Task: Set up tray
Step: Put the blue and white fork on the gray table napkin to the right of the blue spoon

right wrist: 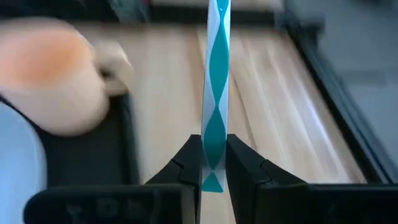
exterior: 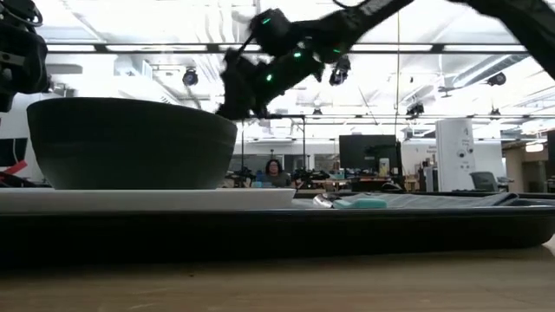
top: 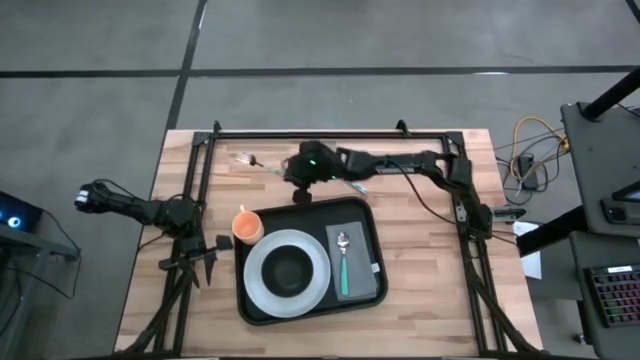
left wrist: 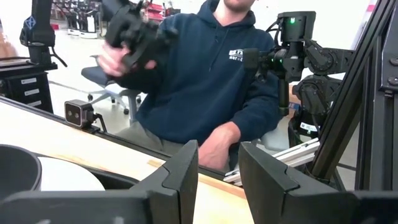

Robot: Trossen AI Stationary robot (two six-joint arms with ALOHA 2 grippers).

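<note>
The black tray (top: 308, 262) sits in the middle of the wooden table (top: 420, 300), its long side running left to right. On its left half lies a white plate (top: 286, 273) with a dark bowl (top: 288, 266) standing in the centre of it. On the right half a flat grey napkin (top: 357, 262) lies lengthwise, and a spoon with a teal handle (top: 343, 262) rests on top of it, bowl end toward the far rim. An orange cup (top: 248, 225) stands at the tray's far left corner; from above I cannot tell whether it sits inside the rim or just on it.

The right gripper (right wrist: 214, 163) hangs above the far edge of the tray, near the cup, its fingers clamped on the teal-and-white striped handle of a fork that sticks out straight ahead of them. The left gripper (top: 200, 262) waits well above the table just left of the tray, fingers (left wrist: 180, 171) apart with nothing between them.

Beyond the table's edge a person in a dark blue hoodie (left wrist: 199, 74) sits facing the rig.
</note>
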